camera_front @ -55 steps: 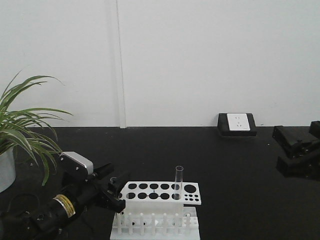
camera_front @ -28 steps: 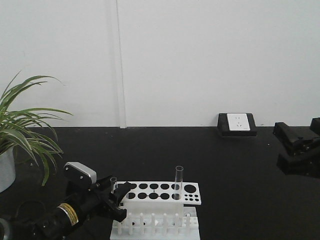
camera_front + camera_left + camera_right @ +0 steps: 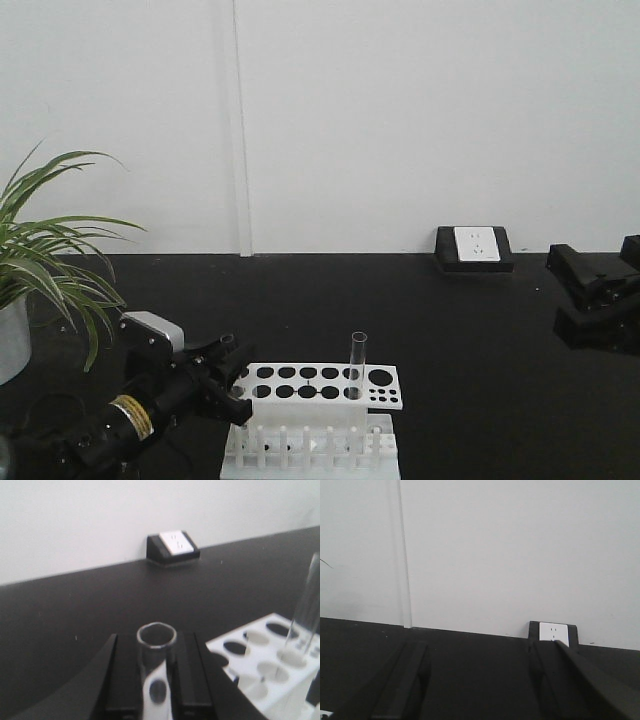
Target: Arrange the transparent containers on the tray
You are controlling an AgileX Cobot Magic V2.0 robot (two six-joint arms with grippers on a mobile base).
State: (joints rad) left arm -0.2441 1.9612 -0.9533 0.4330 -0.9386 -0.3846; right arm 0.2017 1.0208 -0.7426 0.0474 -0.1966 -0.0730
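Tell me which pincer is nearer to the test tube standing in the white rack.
Left. The left pincer is at the rack, gripping a second tube, a few holes from the standing test tube. The right pincer hangs open far off by the table edge.

My front camera faces the white wall (image 3: 400, 120) across the black table (image 3: 330, 310); both wrist cameras sit low, looking the same way; all three share the wall socket (image 3: 477, 244).
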